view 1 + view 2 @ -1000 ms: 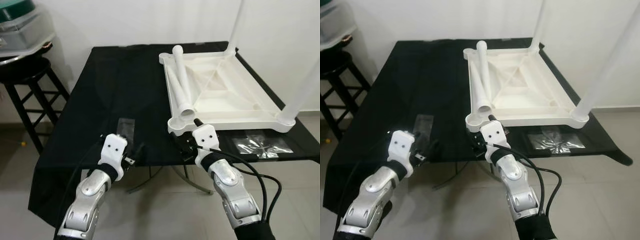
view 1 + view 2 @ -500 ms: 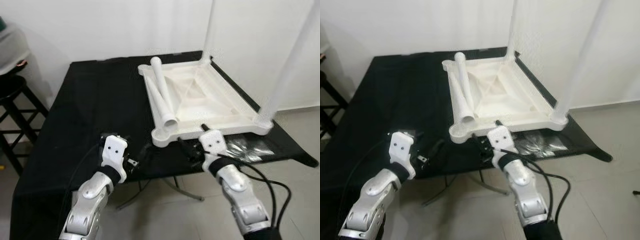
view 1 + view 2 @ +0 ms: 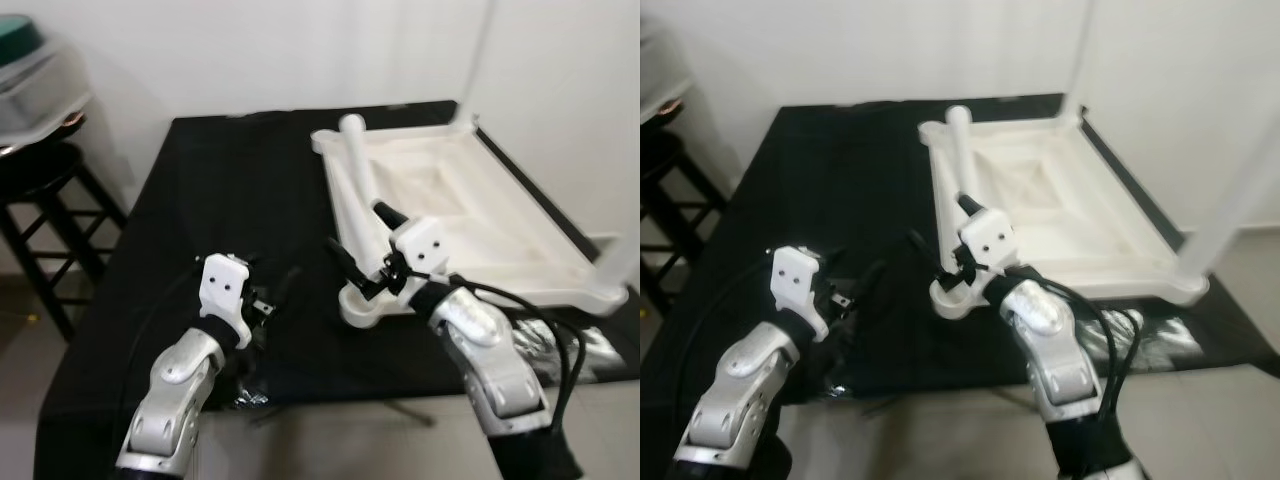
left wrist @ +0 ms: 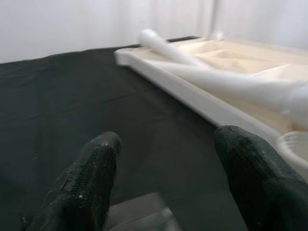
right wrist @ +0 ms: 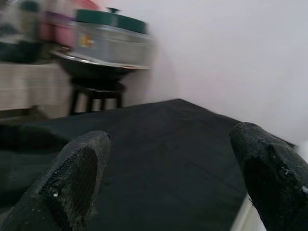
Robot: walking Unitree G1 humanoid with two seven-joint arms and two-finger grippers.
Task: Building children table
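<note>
While tabletop [image 3: 480, 215] lies inverted, right claw [image 3: 365, 262] open, seemingly over near corner.

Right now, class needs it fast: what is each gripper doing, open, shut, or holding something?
Left gripper: open, empty, above the black table.
Right gripper: open, empty, by the white tabletop's near corner.

black-draped table [image 3: 220, 190] | upturned white children's tabletop [image 3: 500, 215] lying at 2 o'clock | clear plastic bag [image 3: 590, 345] at 4 o'clock, near edge | another clear bag [image 4: 139, 216] at 7 o'clock
</note>
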